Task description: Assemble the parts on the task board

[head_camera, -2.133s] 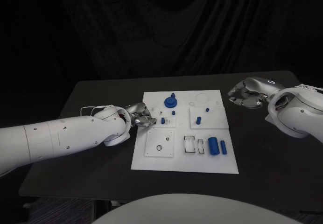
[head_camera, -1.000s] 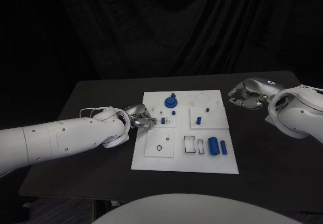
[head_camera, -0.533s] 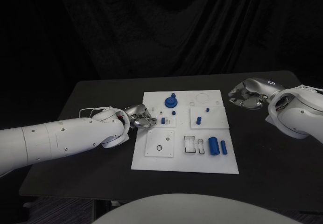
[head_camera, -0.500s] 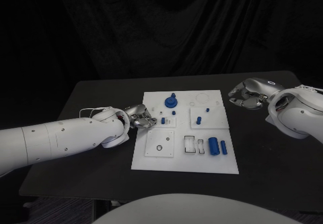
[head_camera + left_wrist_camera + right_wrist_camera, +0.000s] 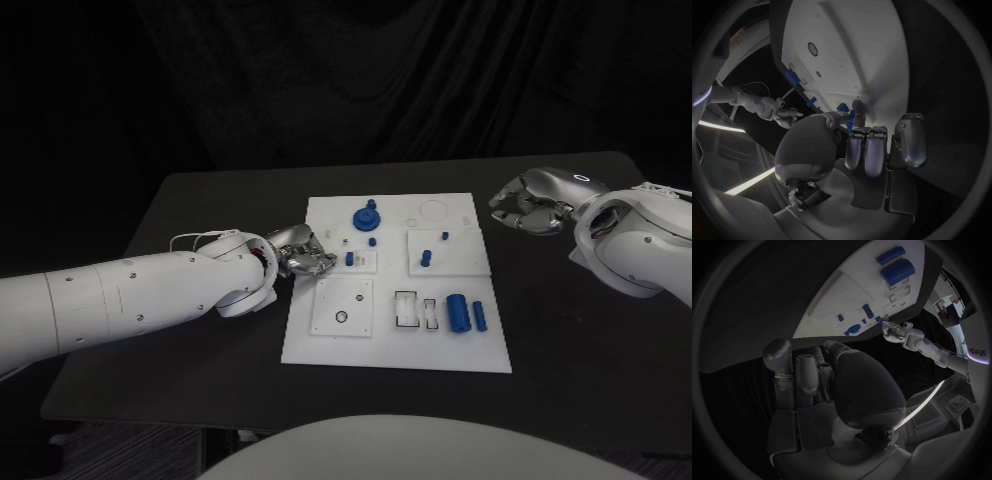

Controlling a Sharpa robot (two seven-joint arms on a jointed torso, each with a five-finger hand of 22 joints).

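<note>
— How far along?

— Partway, at a guess. Already standing in the task board (image 5: 397, 350): a knobbed blue part (image 5: 366, 216) at the far middle, a small peg (image 5: 372, 241) just nearer than it, then a taller peg (image 5: 426, 259) and a tiny peg (image 5: 444, 236) in the block to the right. Not yet placed, by the look of it: a thick cylinder (image 5: 457, 312) and a thin cylinder (image 5: 479, 315), lying loose side by side at the near right. Just left of them, open rectangular slots (image 5: 407, 309); further left, a round hole (image 5: 340, 317), apparently unfilled.

— And the piece being worked on?

— Probably the blue peg (image 5: 349, 259) in the left-middle block of the board. Seems upright: long axis vertical, top pointing up off the board.

— Held?

— Seems not. Left hand (image 5: 300, 250) above the board to its left, clear of it, fingers curled in together, fingertips (image 5: 858, 106) in line with the blue in the wrist view. Neither touching nor pinching, it seems.

— The other hand?

— Right hand (image 5: 526, 212) off the board, over the table (image 5: 202, 200) by the far right corner, curled in on nothing.

— Cylinders again: lying which way?

— Both flat, long axes running near to far, parallel to the board's right edge.
</note>
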